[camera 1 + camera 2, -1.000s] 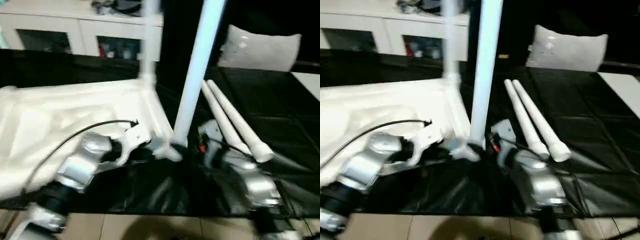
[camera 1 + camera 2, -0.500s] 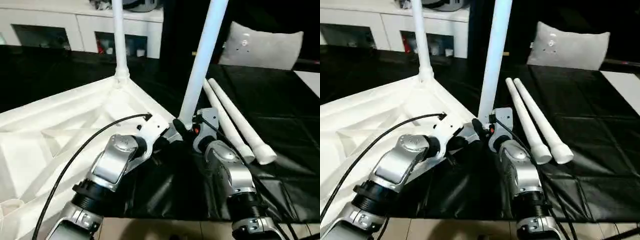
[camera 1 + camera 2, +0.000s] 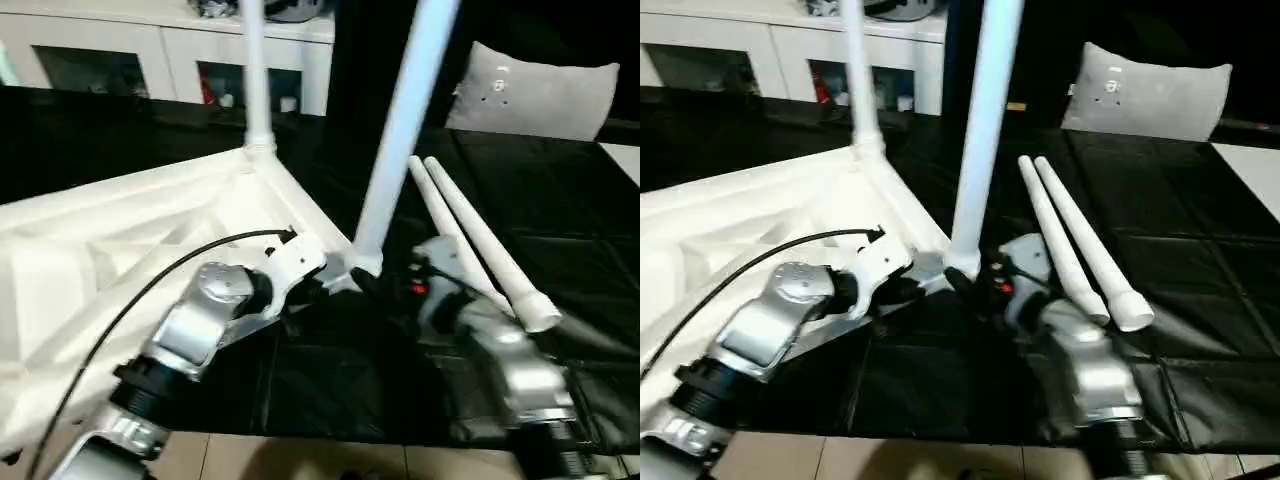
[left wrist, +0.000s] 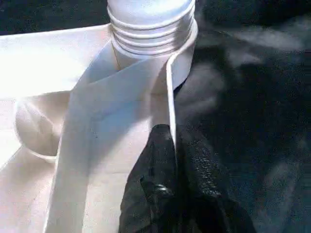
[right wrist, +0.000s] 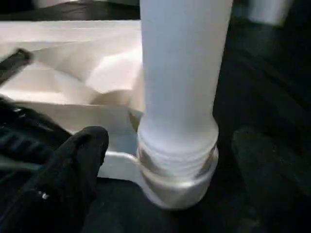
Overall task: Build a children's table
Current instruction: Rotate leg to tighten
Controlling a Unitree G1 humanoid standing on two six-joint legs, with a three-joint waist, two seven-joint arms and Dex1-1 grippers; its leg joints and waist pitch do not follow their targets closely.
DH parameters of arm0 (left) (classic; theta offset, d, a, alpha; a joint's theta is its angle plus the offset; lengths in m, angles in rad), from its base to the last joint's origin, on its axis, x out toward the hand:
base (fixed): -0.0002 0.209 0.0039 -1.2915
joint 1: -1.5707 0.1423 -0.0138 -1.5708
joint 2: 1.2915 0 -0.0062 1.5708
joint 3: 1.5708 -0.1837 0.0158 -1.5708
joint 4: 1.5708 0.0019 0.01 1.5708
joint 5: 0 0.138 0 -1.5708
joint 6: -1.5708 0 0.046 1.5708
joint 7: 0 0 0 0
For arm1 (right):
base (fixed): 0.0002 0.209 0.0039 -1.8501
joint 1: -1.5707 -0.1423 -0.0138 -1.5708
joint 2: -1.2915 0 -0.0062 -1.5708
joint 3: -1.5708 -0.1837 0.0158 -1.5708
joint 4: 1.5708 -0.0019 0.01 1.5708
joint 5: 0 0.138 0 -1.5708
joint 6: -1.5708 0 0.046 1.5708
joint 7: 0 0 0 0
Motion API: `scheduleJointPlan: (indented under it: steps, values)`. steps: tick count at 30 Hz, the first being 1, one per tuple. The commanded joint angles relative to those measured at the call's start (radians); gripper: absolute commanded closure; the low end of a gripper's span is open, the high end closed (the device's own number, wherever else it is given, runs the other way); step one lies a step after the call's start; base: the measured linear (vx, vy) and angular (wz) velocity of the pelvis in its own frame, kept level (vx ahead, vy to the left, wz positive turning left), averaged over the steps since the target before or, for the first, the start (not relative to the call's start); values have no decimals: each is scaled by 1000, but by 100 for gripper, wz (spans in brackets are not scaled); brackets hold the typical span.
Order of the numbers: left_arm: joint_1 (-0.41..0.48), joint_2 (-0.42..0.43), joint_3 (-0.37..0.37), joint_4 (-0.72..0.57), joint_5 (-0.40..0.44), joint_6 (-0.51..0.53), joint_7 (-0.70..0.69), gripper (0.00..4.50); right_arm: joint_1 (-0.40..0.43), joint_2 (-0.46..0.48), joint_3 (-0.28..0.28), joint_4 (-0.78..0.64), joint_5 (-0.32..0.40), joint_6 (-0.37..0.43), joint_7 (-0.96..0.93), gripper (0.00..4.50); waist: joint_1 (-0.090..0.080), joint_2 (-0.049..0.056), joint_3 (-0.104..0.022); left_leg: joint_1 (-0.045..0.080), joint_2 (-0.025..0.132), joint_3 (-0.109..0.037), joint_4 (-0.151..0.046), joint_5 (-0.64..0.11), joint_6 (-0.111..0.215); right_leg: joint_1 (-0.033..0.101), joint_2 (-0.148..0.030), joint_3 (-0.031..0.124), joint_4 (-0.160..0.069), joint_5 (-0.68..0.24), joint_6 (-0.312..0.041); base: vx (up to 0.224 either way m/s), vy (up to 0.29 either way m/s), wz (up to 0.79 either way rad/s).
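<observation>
Upturned children's table (image 3: 120,250), two legs standing
Left gripper (image 4: 174,145) pinches the tabletop's edge; right gripper (image 5: 160,160) gapes around the near leg (image 3: 400,130).

Two legs (image 3: 400,150) stand in the upturned top's (image 3: 120,250) corners; two more (image 3: 480,250) lie right.

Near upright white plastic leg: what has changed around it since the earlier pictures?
The right gripper opened, releasing the near upright white round plastic leg; its fingers stand apart either side. The left gripper stays shut on the white ribbed table top's rim; two loose white legs lie unmoved.
</observation>
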Motion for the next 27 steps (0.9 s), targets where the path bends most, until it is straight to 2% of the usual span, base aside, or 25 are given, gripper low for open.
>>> scheduleJointPlan:
  steps: [1,2,3,5,8,11,14,15,19,27]
  values:
    - [-9,25,-43,4,-14,-61,-85,450,8,-61,12,-36,19,-6,108,6,3,9,-55,-21,-16,31,-67,-181,72,74,-27,32,-71,-306,-155,0,0,0]
    - [-9,25,-43,4,-14,-61,-85,450,8,-61,12,-36,19,-6,108,6,5,9,-55,-21,-16,31,-67,-179,76,74,-27,32,-71,-299,-159,0,0,0]
    - [-8,45,-55,6,-22,-91,-125,450,6,-100,24,-40,22,-8,162,6,8,10,-55,-20,-15,32,-66,-167,78,73,-27,32,-68,-278,-174,0,0,0]
    - [0,92,-84,2,-37,-166,-226,450,-6,-170,57,-33,15,-24,262,6,14,9,-57,-19,-15,32,-66,-167,83,75,-28,32,-68,-276,-178,0,0,0]
    - [3,130,-108,2,-38,-208,-298,450,-27,-214,84,-8,5,-53,341,6,20,11,-56,-17,-12,33,-66,-167,83,72,-30,33,-64,-267,-192,0,0,0]
    - [-2,145,-116,14,-40,-244,-331,450,-40,-233,102,12,-1,-72,381,6,21,9,-56,-18,-12,33,-67,-172,73,74,-31,32,-64,-284,-191,0,0,0]
    - [-12,171,-130,16,-53,-281,-399,450,-56,-265,143,37,4,-82,481,6,21,5,-58,-18,-11,33,-65,-161,78,75,-32,33,-60,-267,-199,0,0,0]
    - [-15,175,-131,18,-57,-287,-408,450,-59,-271,153,42,9,-83,503,33,24,5,-59,-18,-11,33,-64,-158,78,76,-32,33,-59,-262,-203,0,0,0]
    - [-22,187,-134,18,-72,-307,-449,450,-71,-282,178,62,15,-87,558,44,25,4,-60,-18,-11,33,-64,-154,76,77,-32,32,-58,-265,-204,0,0,0]
    - [-17,185,-134,6,-87,-313,-474,450,-86,-275,189,82,24,-93,590,122,26,3,-62,-18,-11,34,-62,-142,70,79,-32,33,-55,-258,-206,0,0,0]
